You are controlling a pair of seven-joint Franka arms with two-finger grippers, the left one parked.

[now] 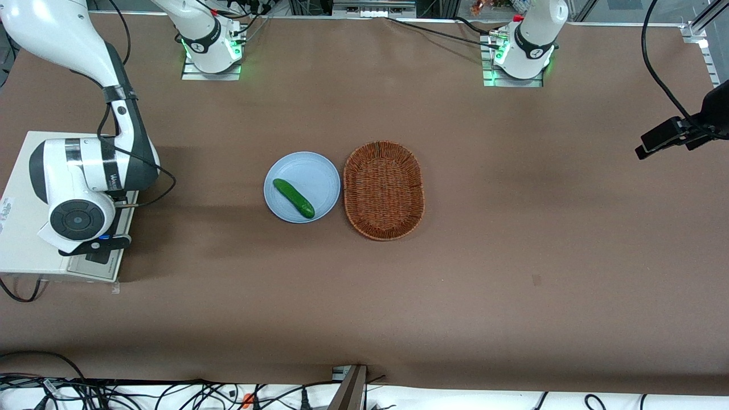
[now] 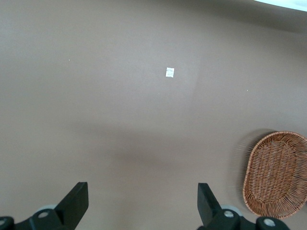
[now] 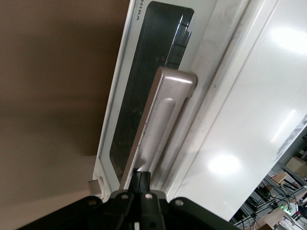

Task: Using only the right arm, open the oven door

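The gripper (image 3: 143,178) has its fingers drawn together with no gap, their tips at the end of the silver bar handle (image 3: 160,122) of the oven door (image 3: 144,91). The toaster oven (image 1: 23,228) sits at the working arm's end of the table (image 1: 512,256), under the right arm (image 1: 91,176).

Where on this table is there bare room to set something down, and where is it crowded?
Bare brown tabletop lies between the oval wicker basket and the parked arm's end, and nearer the front camera. Crowded: the pale blue plate with a green cucumber, and the white oven, where the tool meets the silver door handle.
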